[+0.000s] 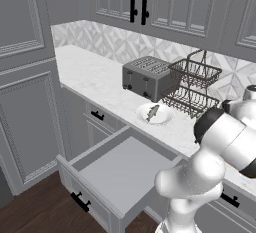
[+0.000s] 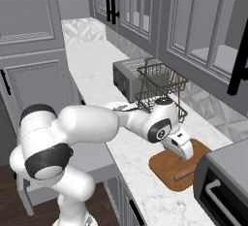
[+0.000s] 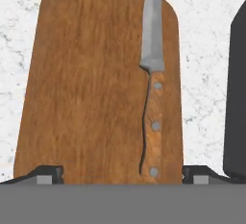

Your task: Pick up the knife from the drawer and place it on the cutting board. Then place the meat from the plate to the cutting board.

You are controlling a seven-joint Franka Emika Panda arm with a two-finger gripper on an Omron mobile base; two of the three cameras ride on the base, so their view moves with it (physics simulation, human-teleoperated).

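Knife (image 3: pixel 153 98) is lying flat on cutting board (image 3: pixel 91 93), jaws standing wide open above it and gripping nothing; first step is looking complete. Meat (image 1: pixel 152 111) is sitting on plate (image 1: pixel 165 118) on bench (image 1: pixel 95 74), awaiting transfer. Drawer (image 1: pixel 120 172) is hanging open, emptied.

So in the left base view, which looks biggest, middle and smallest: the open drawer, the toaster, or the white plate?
Largest to smallest, as they look in that view:
1. The drawer, though it sits nearest the camera, which helps it look big.
2. The toaster.
3. The plate, clearly the smallest, with the meat on it.
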